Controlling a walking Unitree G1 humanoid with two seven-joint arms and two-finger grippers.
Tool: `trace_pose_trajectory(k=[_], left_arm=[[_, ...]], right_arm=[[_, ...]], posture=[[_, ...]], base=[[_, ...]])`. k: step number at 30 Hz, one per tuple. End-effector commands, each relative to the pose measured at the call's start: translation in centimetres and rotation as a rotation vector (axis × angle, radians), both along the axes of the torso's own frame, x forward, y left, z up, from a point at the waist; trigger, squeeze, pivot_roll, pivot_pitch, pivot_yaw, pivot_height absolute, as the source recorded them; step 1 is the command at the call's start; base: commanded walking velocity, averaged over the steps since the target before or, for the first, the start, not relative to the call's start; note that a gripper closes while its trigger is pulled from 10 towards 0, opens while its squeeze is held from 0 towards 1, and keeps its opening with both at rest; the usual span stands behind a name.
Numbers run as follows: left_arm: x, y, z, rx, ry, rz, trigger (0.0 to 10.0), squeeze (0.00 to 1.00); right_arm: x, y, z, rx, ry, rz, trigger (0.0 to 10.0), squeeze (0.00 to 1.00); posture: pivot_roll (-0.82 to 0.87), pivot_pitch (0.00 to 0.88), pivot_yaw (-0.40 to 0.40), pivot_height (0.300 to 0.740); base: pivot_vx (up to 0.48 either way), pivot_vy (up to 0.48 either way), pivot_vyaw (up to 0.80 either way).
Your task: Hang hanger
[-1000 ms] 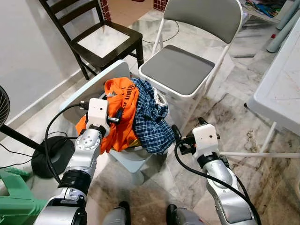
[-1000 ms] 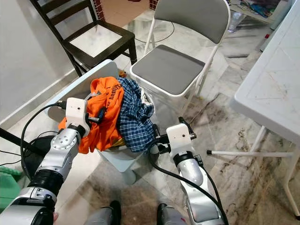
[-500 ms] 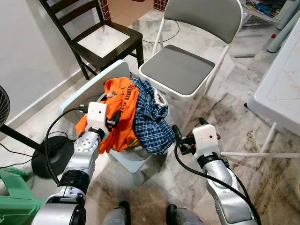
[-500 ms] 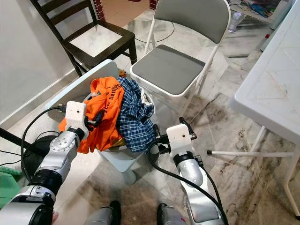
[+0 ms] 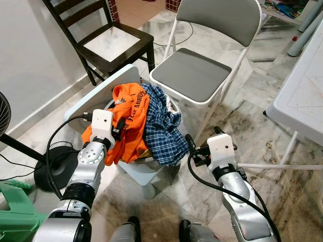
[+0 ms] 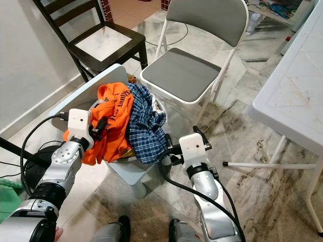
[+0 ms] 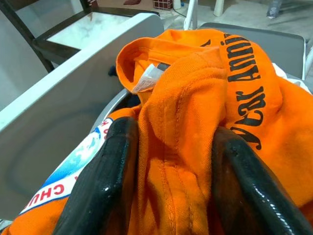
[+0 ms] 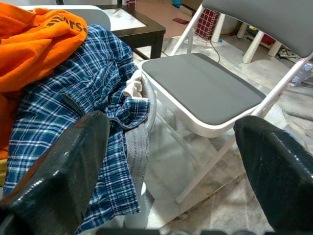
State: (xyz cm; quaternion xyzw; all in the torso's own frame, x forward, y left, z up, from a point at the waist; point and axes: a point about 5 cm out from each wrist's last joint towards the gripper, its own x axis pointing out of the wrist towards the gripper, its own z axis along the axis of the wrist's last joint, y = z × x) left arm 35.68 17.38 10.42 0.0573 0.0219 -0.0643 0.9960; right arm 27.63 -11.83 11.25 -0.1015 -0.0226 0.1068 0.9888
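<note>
An orange shirt [image 5: 130, 108] with black lettering and a blue plaid shirt [image 5: 162, 128] are heaped in a white laundry bin [image 5: 145, 170] in front of me. My left gripper [image 5: 118, 129] is at the left side of the heap. In the left wrist view its two fingers [image 7: 115, 181] stand open on either side of a bunched fold of the orange shirt [image 7: 195, 107]. My right gripper [image 5: 191, 151] hangs open just right of the bin, beside the plaid shirt [image 8: 73, 98], holding nothing. I see no hanger.
The bin's raised white lid [image 5: 98, 96] stands behind the left arm. A grey folding chair [image 5: 194, 73] is just beyond the bin, a dark wooden chair [image 5: 111, 43] further left. A white table [image 5: 303, 85] stands at the right, a fan base [image 5: 50, 169] at the left.
My left gripper has barely moved, with the orange fold between its fingers. The right arm has stayed where it was.
</note>
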Motion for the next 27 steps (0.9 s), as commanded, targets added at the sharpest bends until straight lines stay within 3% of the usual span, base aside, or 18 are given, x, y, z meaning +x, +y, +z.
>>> trace_pose_trajectory(k=[1, 20, 27], left_arm=[[0.0, 0.6, -0.2, 0.000, 0.008, 0.016, 0.0, 0.00], [0.0, -0.5, 0.2, 0.028, -0.047, -0.027, 0.0, 0.00], [-1.2, -1.4, 0.0, 0.052, -0.106, -0.080, 0.0, 0.00]], right_arm=[[-0.2, 0.1, -0.3, -0.002, 0.014, -0.004, 10.0, 0.00], [-0.2, 0.1, -0.4, 0.004, 0.013, -0.011, 10.0, 0.00], [-0.3, 0.0, -0.5, 0.002, 0.018, -0.012, 10.0, 0.00]], posture=[[0.02, 0.273, 0.035, 0.740], [0.02, 0.272, 0.041, 0.740], [0.02, 0.273, 0.040, 0.740]], base=[[0.000, 0.000, 0.00], [0.000, 0.000, 0.00], [0.000, 0.000, 0.00]])
